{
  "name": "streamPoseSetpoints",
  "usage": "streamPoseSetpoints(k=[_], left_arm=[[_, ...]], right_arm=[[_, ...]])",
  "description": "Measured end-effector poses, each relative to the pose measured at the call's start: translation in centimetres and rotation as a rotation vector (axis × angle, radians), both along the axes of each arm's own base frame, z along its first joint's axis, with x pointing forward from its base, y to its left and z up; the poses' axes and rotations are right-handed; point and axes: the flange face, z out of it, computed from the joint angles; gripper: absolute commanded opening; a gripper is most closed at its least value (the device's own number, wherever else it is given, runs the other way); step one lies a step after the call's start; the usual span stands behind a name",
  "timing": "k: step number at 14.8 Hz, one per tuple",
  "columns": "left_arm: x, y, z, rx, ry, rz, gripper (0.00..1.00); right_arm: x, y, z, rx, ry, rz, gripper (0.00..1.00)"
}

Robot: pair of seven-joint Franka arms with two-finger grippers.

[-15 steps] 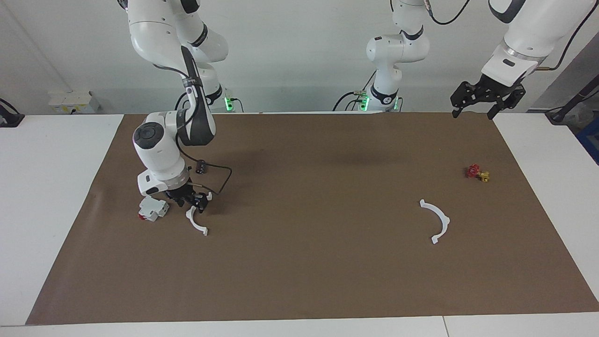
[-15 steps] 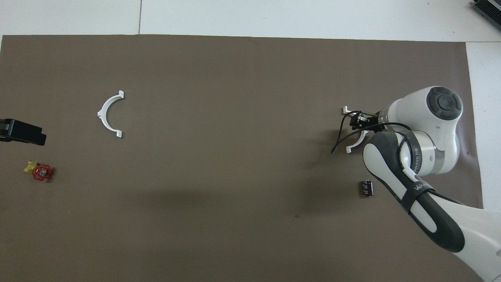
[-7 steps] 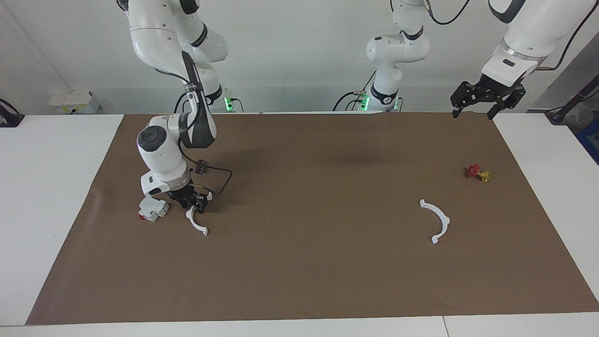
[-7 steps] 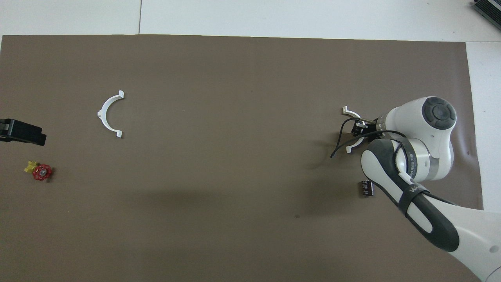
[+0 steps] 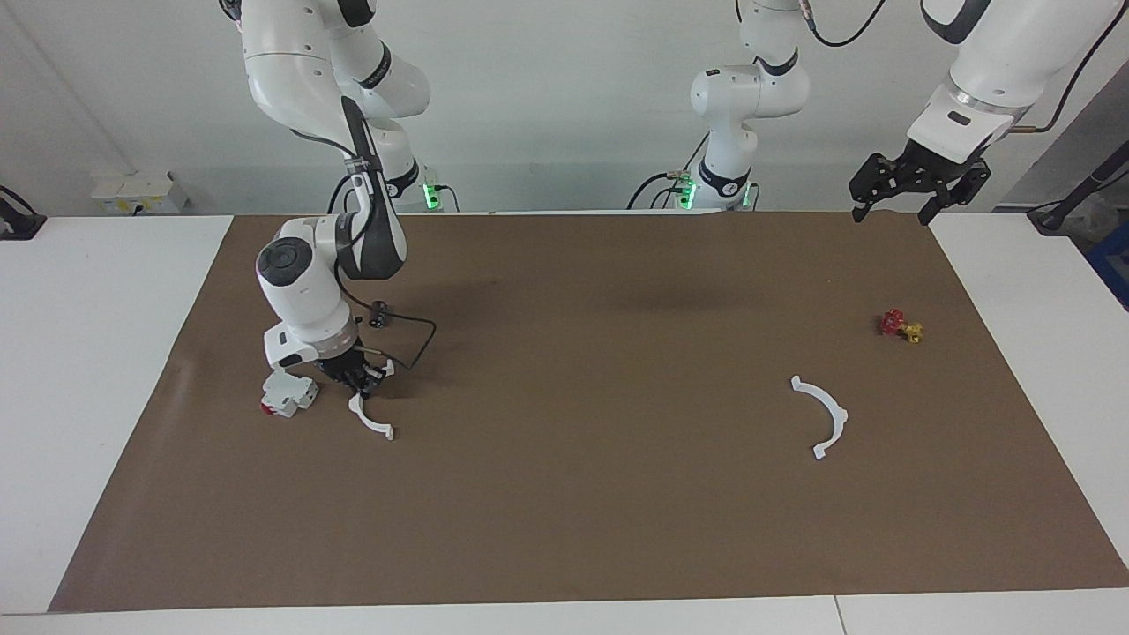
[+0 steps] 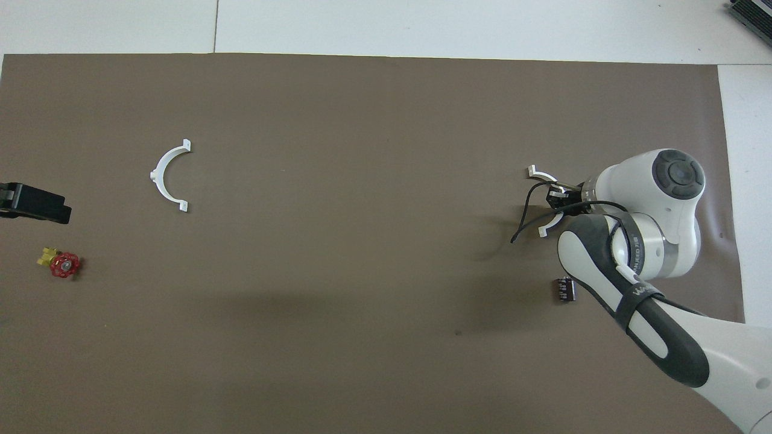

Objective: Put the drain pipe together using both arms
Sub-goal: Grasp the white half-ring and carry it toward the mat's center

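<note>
White half-ring (image 5: 371, 418) pinched in right pincer (image 5: 364, 383) (low on mat); left pincer (image 5: 895, 210) spread, idle aloft

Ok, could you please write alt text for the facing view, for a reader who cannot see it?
The right gripper is down on the brown mat, shut on a white half-ring pipe piece beside a white block with a red part. The second half-ring lies alone toward the left arm's end, near a small red and yellow valve. The left gripper waits open in the air.

Bright, even overhead light, soft diffuse shadows on the brown mat (image 5: 564, 494), sharp focus, no glare.
</note>
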Motion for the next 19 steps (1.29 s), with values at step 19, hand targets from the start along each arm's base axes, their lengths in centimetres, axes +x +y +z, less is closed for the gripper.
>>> streamPoseSetpoints(k=[19], left_arm=[[0.0, 0.0, 0.0, 0.000, 0.000, 0.000, 1.00]], right_arm=[[-1.8, 24.7, 7.9, 0.023, -0.011, -0.030, 0.00]])
